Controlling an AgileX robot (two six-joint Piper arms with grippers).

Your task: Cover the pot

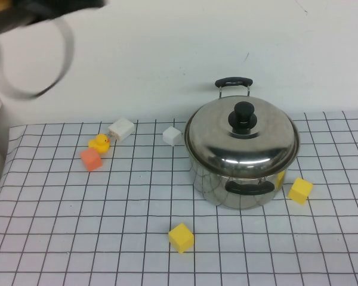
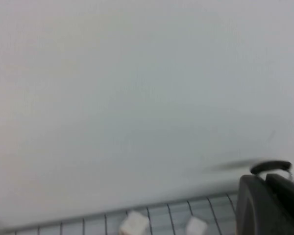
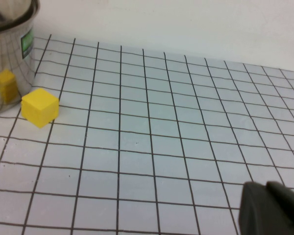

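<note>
Left hand edge-cropped, right hand likewise

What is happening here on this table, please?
Nothing is being handled at this moment. The pot stands on the checked table with its lid already on it, so it looks covered. The left gripper is raised and faces the wall. The right gripper is low over the table, to the right of the pot. Small cubes and a toy duck lie around.
</note>
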